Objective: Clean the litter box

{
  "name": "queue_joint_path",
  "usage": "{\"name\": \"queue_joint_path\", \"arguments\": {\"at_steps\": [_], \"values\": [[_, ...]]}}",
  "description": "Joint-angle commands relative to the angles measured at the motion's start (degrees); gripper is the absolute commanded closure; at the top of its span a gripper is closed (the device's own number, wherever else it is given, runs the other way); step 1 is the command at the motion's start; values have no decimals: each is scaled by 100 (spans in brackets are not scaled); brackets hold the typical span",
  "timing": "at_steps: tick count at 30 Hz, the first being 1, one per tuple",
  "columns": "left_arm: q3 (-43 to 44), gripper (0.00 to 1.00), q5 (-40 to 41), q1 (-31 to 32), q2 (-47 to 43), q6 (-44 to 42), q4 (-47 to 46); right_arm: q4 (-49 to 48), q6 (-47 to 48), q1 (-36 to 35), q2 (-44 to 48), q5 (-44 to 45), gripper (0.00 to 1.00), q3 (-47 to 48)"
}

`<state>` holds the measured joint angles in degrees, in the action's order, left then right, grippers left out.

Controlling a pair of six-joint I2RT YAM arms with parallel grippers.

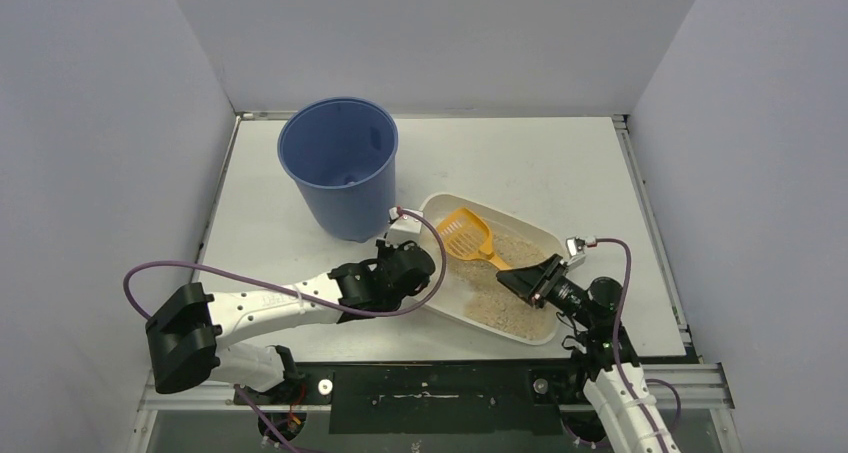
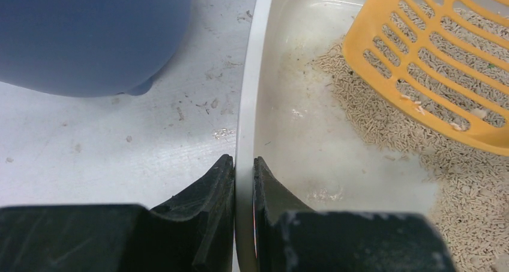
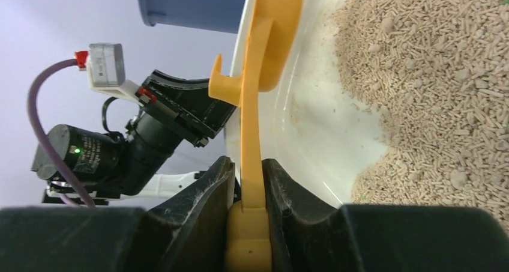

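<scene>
Now left end effector [image 2: 243,166] pinches litter box [image 2: 246,86] rim; right end effector [image 3: 247,167], seemingly flat scoop [image 3: 255,86] handle.

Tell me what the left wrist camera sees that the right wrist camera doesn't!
Only the left wrist view shows the left end effector pinching the rim of the litter box, and the slotted head of the scoop. Only the right wrist view shows the right end effector shut on the scoop's handle, plus the left arm seen from outside. Both show the blue bucket, the litter box, the scoop and the tan litter.
</scene>
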<state>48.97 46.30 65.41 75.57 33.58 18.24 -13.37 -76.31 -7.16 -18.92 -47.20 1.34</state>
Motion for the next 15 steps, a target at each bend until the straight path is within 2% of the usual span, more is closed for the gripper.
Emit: {"name": "queue_joint_path", "arguments": {"at_steps": [1, 9, 12, 15], "values": [[-42, 100, -467, 45, -153, 418, -284, 1279, 911, 25, 36, -95, 100, 669], [-353, 100, -698, 240, -105, 1276, -121, 4167, 2905, 30, -695, 112, 100, 2074], [-368, 99, -915, 473, 49, 1483, -256, 4716, 3262, 37, -761, 310, 100, 2468], [-206, 92, -1003, 895, 397, 1676, -208, 4893, 3238, 38, -721, 381, 100, 2585]]}}
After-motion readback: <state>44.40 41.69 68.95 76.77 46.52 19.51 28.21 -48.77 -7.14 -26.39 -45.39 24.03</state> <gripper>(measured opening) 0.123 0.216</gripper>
